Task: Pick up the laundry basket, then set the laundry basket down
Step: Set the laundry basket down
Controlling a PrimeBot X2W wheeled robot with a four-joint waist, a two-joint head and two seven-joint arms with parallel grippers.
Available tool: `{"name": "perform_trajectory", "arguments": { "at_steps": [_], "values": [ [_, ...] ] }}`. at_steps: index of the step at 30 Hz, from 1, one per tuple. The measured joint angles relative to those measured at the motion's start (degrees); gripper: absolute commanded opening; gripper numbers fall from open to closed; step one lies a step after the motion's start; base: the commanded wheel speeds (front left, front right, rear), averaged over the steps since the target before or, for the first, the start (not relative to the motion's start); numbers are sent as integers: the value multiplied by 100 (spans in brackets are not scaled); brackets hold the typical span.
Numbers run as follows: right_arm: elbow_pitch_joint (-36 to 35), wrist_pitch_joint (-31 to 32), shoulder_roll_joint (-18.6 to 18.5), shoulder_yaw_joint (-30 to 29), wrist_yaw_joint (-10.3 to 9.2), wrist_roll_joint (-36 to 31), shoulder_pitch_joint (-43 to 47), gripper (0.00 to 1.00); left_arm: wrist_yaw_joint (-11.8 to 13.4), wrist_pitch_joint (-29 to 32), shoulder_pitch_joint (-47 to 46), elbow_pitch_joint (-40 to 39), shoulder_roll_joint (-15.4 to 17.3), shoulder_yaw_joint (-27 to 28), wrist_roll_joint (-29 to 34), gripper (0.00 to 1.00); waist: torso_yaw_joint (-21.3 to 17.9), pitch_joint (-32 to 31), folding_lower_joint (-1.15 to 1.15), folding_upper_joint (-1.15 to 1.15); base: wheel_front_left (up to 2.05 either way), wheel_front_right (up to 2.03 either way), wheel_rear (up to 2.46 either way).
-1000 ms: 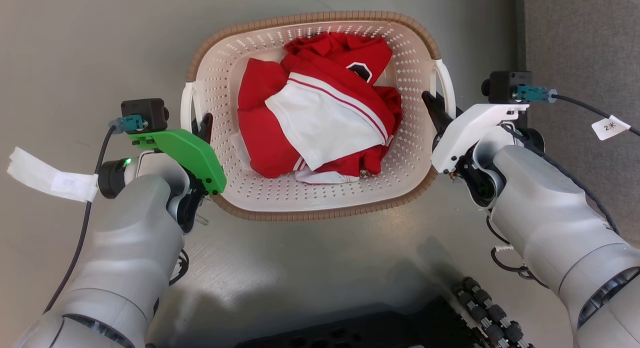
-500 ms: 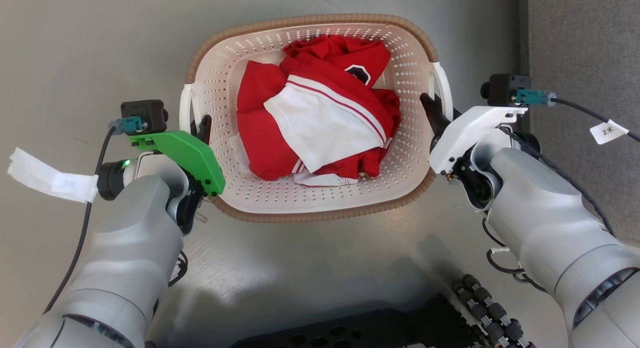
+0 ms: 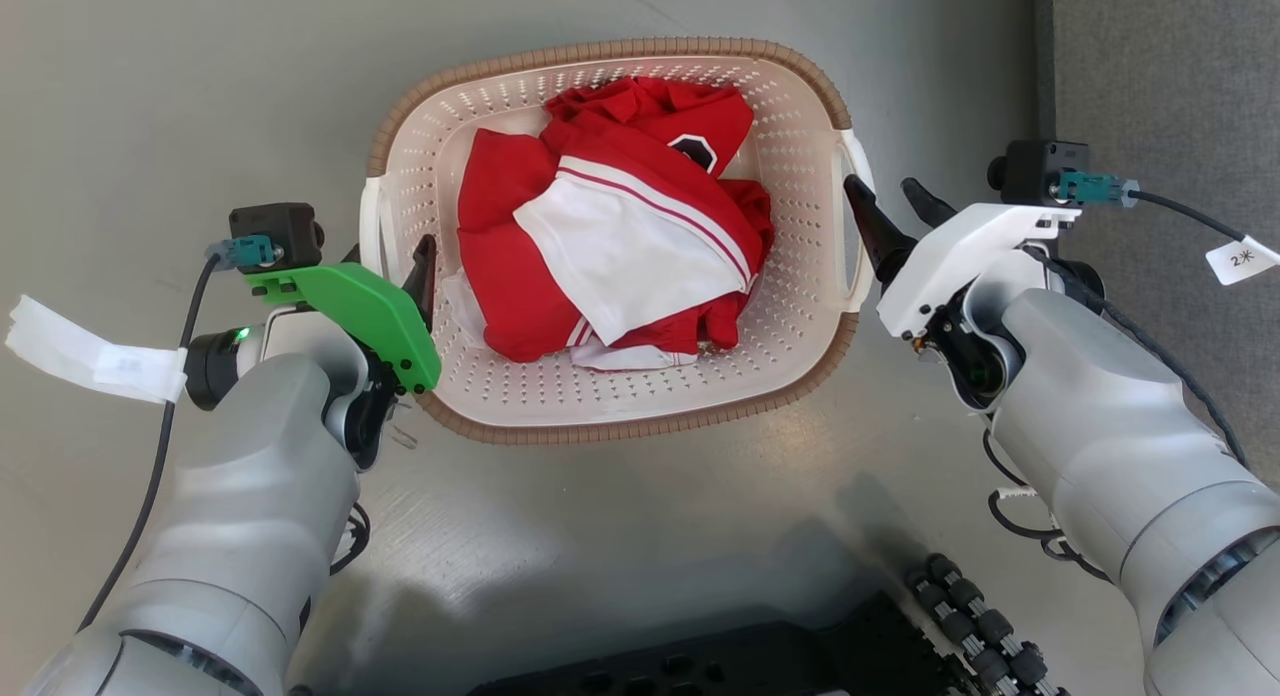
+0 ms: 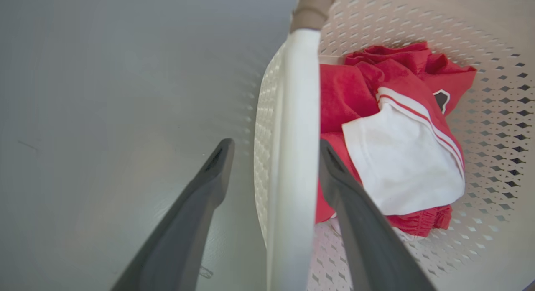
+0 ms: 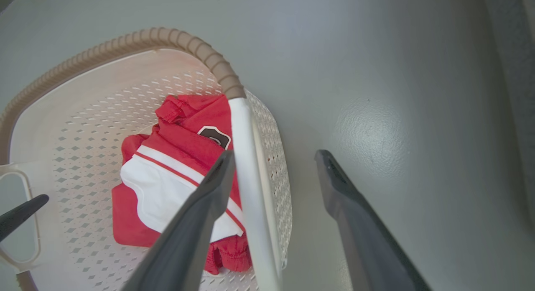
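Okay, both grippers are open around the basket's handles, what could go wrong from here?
1. Each open gripper straddles a handle: the left gripper the left handle, the right gripper the right handle. Any sideways pull may drag or tip the laundry basket.
2. Each inner finger sits on the basket's inner side, near the red clothing, and might snag it.

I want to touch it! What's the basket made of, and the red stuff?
The laundry basket looks like smooth cream plastic, punched with small holes; its brown rim seems moulded to mimic weave. The clothes look like soft, creased fabric.
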Motion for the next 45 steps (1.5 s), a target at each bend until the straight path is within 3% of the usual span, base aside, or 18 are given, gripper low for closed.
{"name": "perform_trajectory", "arguments": {
  "at_steps": [18, 37, 45],
  "values": [
    [196, -7, 71, 32, 0, 164, 169, 100, 0, -43, 300, 32, 1, -159, -40, 100, 36, -510, 0, 0, 0, 0, 0],
    [-10, -108, -62, -12, 0, 254, 776, 100, -1, -355, 878, -92, 2, -254, -136, 100, 19, -1906, -1, 0, 0, 0, 0],
    [-416, -108, -207, -321, 0, 109, 903, 100, -2, -409, 1245, -399, 1, -208, -152, 100, 88, -2557, -1, 0, 0, 0, 0]
  ]
}}
